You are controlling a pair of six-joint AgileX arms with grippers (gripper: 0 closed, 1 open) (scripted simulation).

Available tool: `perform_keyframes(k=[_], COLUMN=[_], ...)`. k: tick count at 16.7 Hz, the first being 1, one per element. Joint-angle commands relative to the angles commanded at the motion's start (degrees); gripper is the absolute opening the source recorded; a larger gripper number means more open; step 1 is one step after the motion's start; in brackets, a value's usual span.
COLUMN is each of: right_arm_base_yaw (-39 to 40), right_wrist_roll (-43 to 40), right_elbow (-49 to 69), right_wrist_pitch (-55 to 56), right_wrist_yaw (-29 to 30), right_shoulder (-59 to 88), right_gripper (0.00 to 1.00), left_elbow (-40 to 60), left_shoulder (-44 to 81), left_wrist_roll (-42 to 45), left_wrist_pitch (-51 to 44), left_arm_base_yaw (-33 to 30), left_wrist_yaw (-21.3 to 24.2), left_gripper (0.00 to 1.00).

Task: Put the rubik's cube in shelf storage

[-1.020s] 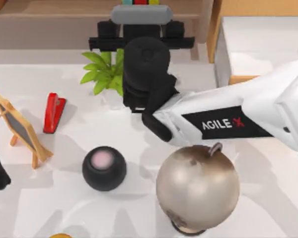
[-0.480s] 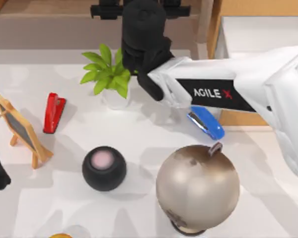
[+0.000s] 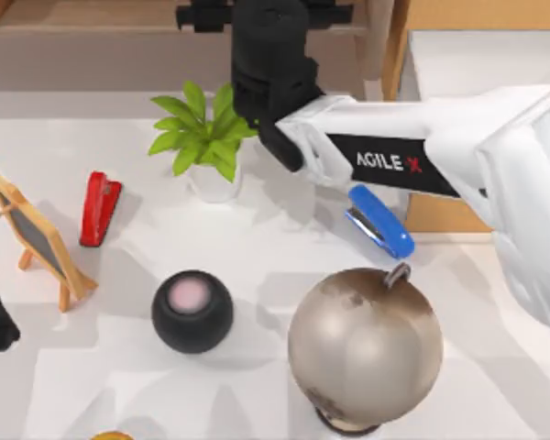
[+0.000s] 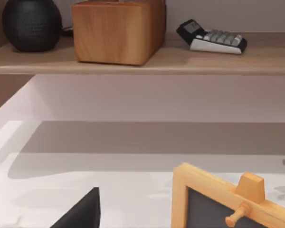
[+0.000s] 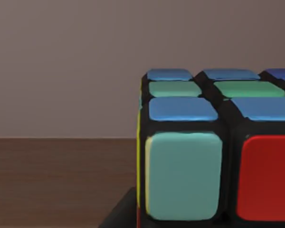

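From above, your right arm (image 3: 394, 160) reaches over the plant (image 3: 202, 137) into the shelf (image 3: 92, 55), a bit deeper than half a second ago. The wrist cam has the cube (image 5: 213, 152) close over the shelf board; can't tell the grip. Letting go too high could tumble it. Left arm's parked by the little chalkboard (image 4: 228, 204).

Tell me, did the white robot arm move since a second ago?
Yes. The right arm reached farther toward the shelf storage at the top view's upper edge, past the potted plant, uncovering the blue stapler.
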Motion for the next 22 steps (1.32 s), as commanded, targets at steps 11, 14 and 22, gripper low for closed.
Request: perform_keyframes(k=[11, 14, 22], right_arm_base_yaw=[0.00, 0.00, 0.00], right_wrist_roll=[0.00, 0.00, 0.00], right_elbow=[0.00, 0.00, 0.00], right_wrist_pitch=[0.00, 0.00, 0.00], right_wrist_yaw=[0.00, 0.00, 0.00], right_shoulder=[0.00, 0.00, 0.00], right_gripper=[0.75, 0.98, 1.00], left_elbow=[0.00, 0.00, 0.00], left_shoulder=[0.00, 0.00, 0.00], left_wrist_roll=[0.00, 0.00, 0.00], left_wrist_pitch=[0.00, 0.00, 0.00], left_arm_base_yaw=[0.00, 0.00, 0.00], left_wrist_yaw=[0.00, 0.00, 0.00], left_gripper=[1.00, 1.00, 1.00])
